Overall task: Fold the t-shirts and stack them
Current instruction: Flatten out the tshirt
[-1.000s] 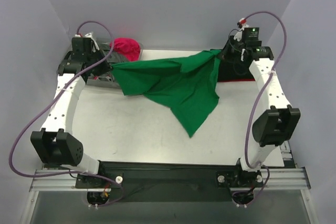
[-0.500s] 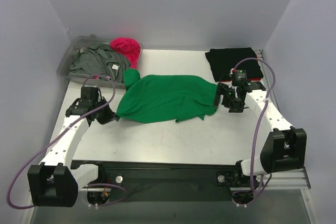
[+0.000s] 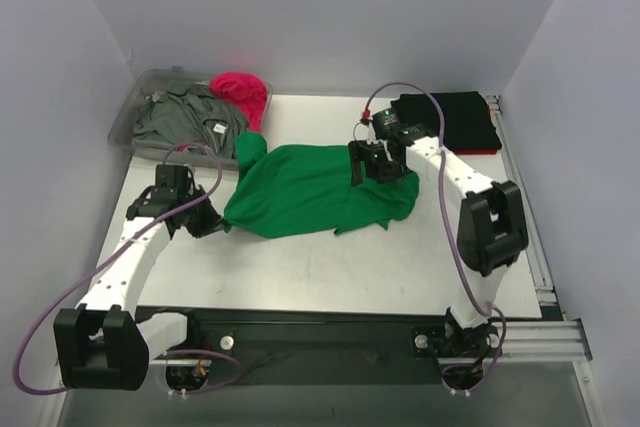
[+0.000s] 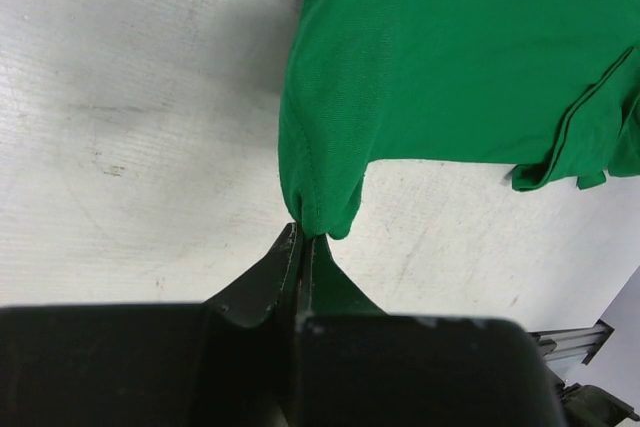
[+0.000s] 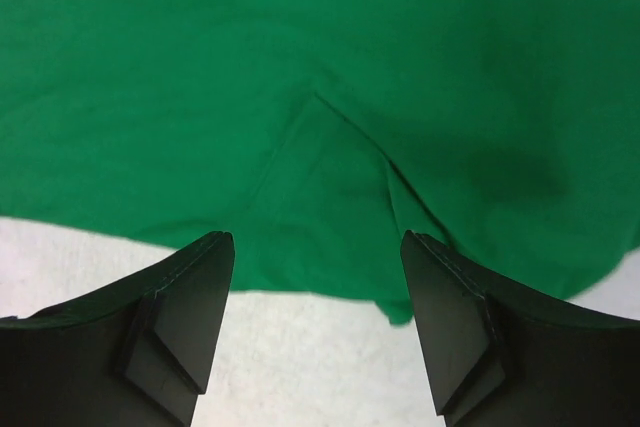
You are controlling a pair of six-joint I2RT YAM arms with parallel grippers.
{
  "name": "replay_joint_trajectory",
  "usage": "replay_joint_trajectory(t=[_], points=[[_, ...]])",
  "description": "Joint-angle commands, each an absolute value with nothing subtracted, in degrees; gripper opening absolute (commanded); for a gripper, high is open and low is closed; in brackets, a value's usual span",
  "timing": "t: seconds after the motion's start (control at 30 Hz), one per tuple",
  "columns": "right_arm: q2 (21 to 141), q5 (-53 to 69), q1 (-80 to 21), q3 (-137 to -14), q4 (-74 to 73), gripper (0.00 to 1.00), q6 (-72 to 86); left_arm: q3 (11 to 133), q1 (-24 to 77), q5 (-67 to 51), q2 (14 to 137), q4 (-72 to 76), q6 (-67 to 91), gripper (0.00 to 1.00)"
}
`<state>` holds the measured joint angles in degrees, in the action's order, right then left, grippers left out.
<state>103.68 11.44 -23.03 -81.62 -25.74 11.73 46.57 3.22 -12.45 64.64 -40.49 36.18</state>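
Observation:
The bright green t-shirt [image 3: 320, 187] lies spread across the middle of the table, rumpled along its near edge. My left gripper [image 3: 212, 223] is shut on its near-left corner, and the left wrist view shows that green cloth [image 4: 450, 57] pinched between the fingertips [image 4: 303, 234]. Over the far-right part of the shirt my right gripper [image 3: 365, 175] hovers open. In the right wrist view, green fabric [image 5: 320, 67] lies below its parted fingers [image 5: 318, 239], which hold nothing. A black t-shirt [image 3: 450, 119] lies folded at the back right. The grey t-shirt [image 3: 180, 122] and the magenta pink t-shirt [image 3: 243, 92] sit at the back left.
A clear plastic bin [image 3: 128, 132] at the back left holds the grey and pink shirts. White table surface [image 3: 300, 267] runs between the green shirt and the arm bases. Grey walls close in the back and both sides.
The green shirt, held stretched in the air a second ago, now lies on the table. My right gripper let go and moved from the shirt's right edge to over its far-right part.

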Motion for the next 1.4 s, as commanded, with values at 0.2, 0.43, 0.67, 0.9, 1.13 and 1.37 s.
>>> replay_joint_trajectory(t=[0.2,0.43,0.67,0.9,1.13,1.37], points=[[114.1,10.8,-23.9,-90.3,-24.3,0.65,10.3,50.8,3.1,-13.8,64.2,-41.4,34.4,0.00],[118.1,9.8,-26.1,-91.3,-24.3,0.61,8.9,50.8,3.1,-13.6,64.2,-42.0,34.2,0.00],[120.8,8.2,-26.5,-92.1,-24.3,0.57,8.3,51.1,3.1,-13.6,64.9,-42.2,33.8,0.00],[122.0,7.0,-26.6,-92.6,-24.4,0.51,8.3,51.5,3.1,-13.8,65.4,-42.8,33.0,0.00],[122.6,6.9,-26.2,-93.0,-24.3,0.41,9.3,51.7,3.2,-13.6,65.6,-43.1,32.8,0.00],[122.4,7.3,-25.5,-93.1,-24.3,0.20,10.1,51.5,3.1,-13.4,65.6,-43.1,32.8,0.00]])
